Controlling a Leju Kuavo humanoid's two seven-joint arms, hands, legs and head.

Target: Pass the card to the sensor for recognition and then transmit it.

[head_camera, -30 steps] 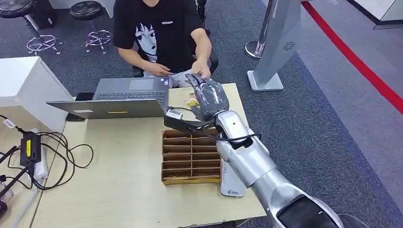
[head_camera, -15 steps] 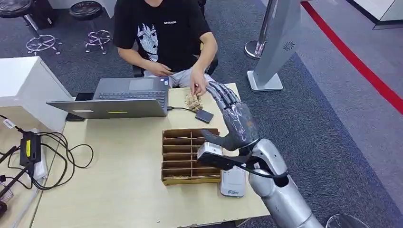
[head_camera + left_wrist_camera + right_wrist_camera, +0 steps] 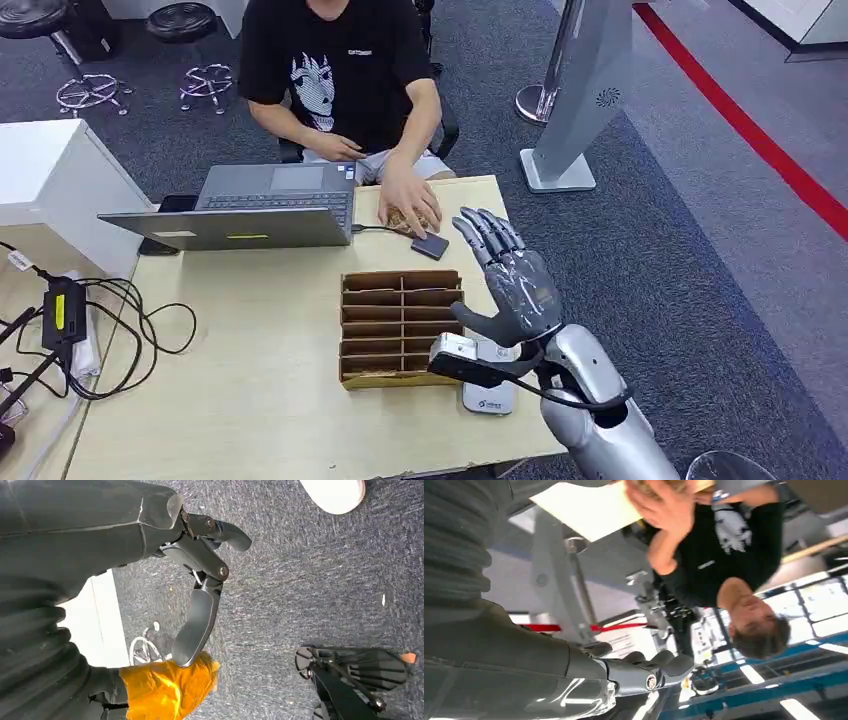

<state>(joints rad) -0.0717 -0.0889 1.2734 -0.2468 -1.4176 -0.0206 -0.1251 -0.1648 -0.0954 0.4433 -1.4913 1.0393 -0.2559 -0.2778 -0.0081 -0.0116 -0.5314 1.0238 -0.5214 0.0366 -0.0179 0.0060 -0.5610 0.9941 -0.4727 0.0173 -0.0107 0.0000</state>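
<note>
Right hand (image 3: 510, 285): raised above the bench (image 3: 250, 400), fingers spread and extended, palm empty, grasping nothing; it stands over the near right part of the bench, just above the white sensor (image 3: 490, 385)
Left hand (image 3: 200, 580): hangs by the robot's side over grey carpet, fingers loose and apart, nothing in it, likely idle because the job is one-handed
Card: I cannot make out a card in either robot hand; the person's hand (image 3: 408, 205) lies flat on a small brownish bundle at the far edge of the bench, so by my reading the card has gone over to that side
Sensor: a flat white pad at the bench's near right edge, beside the wooden divider box (image 3: 400, 325), put where the right arm reaches it easily
Divider box: slotted cardboard tray in mid-bench, probably the card store
Small dark square (image 3: 430, 245): lies near the person's hand, wired towards the laptop (image 3: 255, 205); purpose unclear
Stage: handover seems done; the empty hand looks free for the next card
</note>
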